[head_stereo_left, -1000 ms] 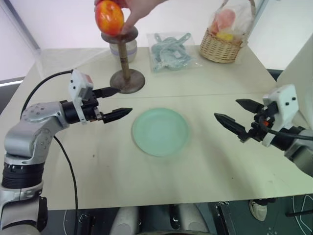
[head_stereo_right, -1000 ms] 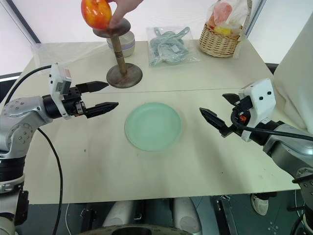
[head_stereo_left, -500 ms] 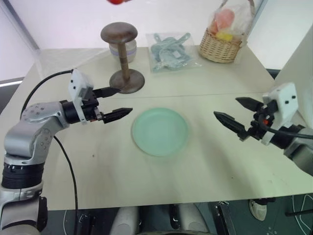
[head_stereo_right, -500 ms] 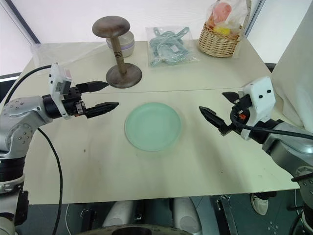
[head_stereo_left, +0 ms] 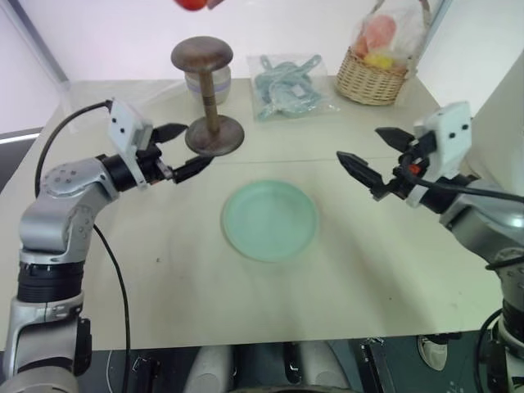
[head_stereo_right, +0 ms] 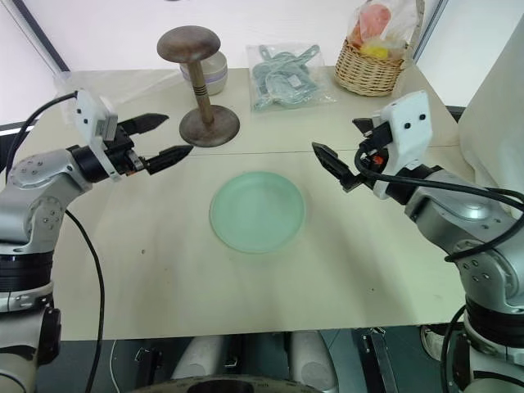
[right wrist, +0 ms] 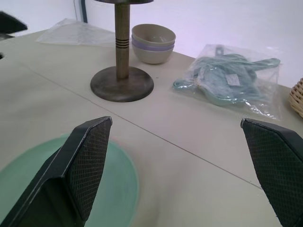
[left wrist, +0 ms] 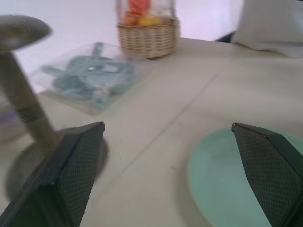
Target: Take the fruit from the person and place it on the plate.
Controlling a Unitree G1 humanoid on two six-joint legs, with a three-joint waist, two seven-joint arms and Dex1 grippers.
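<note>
The red-orange fruit shows as a sliver at the top edge of the left eye view, above the wooden stand, with a bit of the person's hand beside it. The pale mint-green plate lies bare at the middle of the table. My left gripper hovers open by the stand's base, left of the plate, pointing right. My right gripper hovers open to the right of the plate's far side, pointing left. Nothing sits between either pair of fingers. Each wrist view looks over a plate edge.
A brown wooden stand rises behind the plate, with stacked bowls behind it. A clear bag of blue-green items and a wicker basket of wrapped fruits sit along the far edge. A crumpled clear bag lies at the far left.
The hand moved the fruit away from the stand's top up to the picture's upper edge. Both grippers rose and moved forward, the right one also inward, both staying open.
</note>
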